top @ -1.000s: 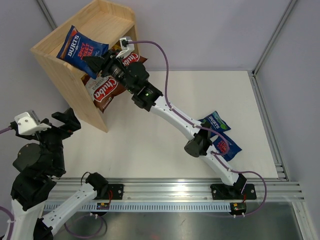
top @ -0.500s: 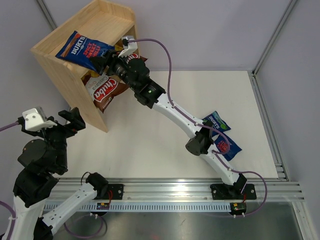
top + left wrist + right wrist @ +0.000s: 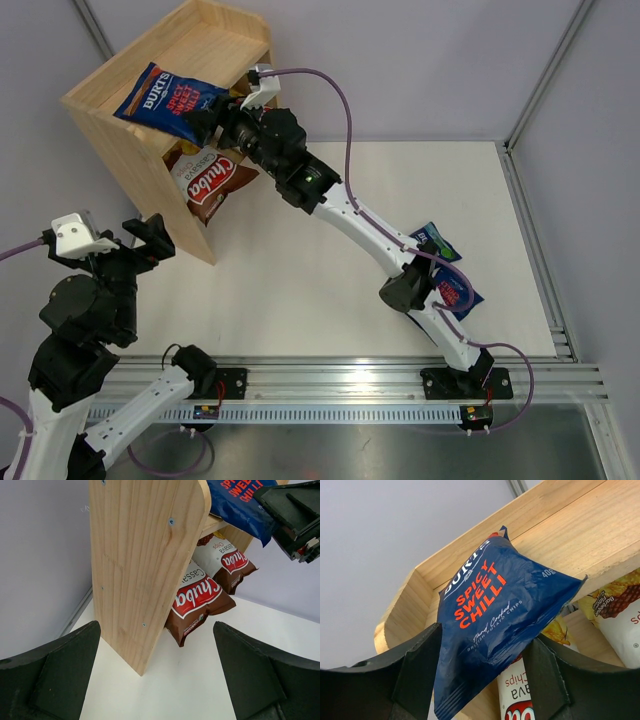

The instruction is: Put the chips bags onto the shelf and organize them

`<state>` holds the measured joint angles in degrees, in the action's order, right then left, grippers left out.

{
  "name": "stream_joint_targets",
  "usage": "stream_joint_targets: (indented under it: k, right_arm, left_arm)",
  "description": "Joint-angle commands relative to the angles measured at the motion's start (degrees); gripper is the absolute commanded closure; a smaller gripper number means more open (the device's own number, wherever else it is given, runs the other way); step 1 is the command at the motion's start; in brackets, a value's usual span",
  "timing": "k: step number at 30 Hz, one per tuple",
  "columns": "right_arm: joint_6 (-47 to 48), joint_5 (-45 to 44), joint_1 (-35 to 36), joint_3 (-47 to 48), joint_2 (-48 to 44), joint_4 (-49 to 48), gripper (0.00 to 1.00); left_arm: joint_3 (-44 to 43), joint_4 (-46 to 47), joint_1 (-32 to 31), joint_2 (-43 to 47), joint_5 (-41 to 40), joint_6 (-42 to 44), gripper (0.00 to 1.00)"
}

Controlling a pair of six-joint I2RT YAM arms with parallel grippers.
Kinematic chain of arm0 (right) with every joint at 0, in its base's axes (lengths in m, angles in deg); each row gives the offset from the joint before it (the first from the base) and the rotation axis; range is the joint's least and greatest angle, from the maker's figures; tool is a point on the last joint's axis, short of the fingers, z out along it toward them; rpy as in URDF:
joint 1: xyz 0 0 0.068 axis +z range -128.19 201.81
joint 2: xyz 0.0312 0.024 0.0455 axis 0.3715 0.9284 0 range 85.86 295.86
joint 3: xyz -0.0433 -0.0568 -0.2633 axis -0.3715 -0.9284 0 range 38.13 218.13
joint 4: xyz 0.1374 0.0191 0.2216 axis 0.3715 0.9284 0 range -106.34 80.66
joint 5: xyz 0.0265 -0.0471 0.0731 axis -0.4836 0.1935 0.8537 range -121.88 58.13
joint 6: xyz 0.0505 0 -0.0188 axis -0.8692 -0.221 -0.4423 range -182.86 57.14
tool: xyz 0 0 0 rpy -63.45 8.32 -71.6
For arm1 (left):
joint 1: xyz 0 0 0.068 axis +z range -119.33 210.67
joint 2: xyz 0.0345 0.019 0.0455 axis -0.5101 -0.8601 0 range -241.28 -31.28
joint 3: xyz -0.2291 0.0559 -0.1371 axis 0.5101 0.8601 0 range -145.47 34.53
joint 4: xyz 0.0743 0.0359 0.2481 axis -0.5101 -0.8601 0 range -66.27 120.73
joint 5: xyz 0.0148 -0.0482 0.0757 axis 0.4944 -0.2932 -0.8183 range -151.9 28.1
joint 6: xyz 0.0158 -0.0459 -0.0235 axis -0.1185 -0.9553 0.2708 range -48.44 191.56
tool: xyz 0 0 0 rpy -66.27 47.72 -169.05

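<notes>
The wooden shelf [image 3: 215, 45] stands at the far left. My right gripper [image 3: 212, 120] is partly open around the near end of a blue Burts "Spicy Sweet Chilli" bag [image 3: 165, 98], which lies across the shelf's top tier. In the right wrist view the bag [image 3: 495, 605] sits between my fingers, over the shelf [image 3: 580, 525]. Two Chuba bags [image 3: 212, 185] lean in the lower tier, and both show in the left wrist view [image 3: 197, 600] [image 3: 227, 562]. Two more Burts bags [image 3: 437, 240] [image 3: 458, 292] lie at the right, partly under the right arm. My left gripper [image 3: 148, 238] is open and empty beside the shelf's side panel [image 3: 140, 555].
The white table [image 3: 300, 270] ends at an aluminium rail [image 3: 350, 382] along the near edge. A metal frame post [image 3: 545, 75] and side rail [image 3: 530, 240] bound the right side. Grey walls stand behind the shelf.
The right gripper has pushed the Burts bag farther onto the top tier and laid it flatter. The left gripper has shifted slightly right, toward the shelf.
</notes>
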<state>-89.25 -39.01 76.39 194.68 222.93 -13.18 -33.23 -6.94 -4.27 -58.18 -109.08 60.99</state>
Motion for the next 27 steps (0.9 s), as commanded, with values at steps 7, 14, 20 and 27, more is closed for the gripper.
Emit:
stream_joint_targets:
  k: [7,14,20,27]
  right_arm:
    - [-2.3,-4.3,0.2,-2.5,-6.0,1.8,0.53]
    - [-4.4,-2.6,0.9,-2.3,-5.2,0.9,0.73]
    - [-8.1,-5.0,2.5,0.5,-3.0,-0.6,0.77]
    - [-11.1,-5.5,3.7,3.1,0.6,-2.5,0.78]
  left_arm:
    - [0.4,1.4,0.3,-1.0,1.6,0.5,0.02]
    - [0.7,1.5,0.3,-1.0,1.7,0.5,0.02]
    - [0.8,1.6,0.3,-0.8,1.4,0.5,0.02]
    - [0.7,1.5,0.3,-0.4,1.2,0.5,0.02]
